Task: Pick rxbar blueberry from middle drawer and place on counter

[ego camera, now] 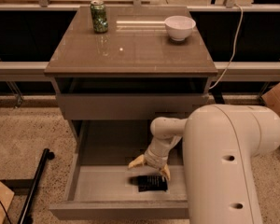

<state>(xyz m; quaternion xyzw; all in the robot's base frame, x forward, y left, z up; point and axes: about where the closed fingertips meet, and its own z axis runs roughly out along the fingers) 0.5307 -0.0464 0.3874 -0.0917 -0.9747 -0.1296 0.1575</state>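
The middle drawer (102,190) is pulled out under the counter (130,50). The rxbar blueberry (152,183), a dark flat bar, lies on the drawer's pale floor towards the right. My gripper (150,168) hangs inside the drawer just above the bar's back edge, its two tan fingers spread open, one finger (136,162) to the left and one at the bar's right end. It holds nothing. The white arm covers the drawer's right side.
A green can (99,16) stands at the counter's back left and a white bowl (179,27) at its back right. A white cable (233,45) hangs at the right. A black pole (35,185) lies on the floor at the left.
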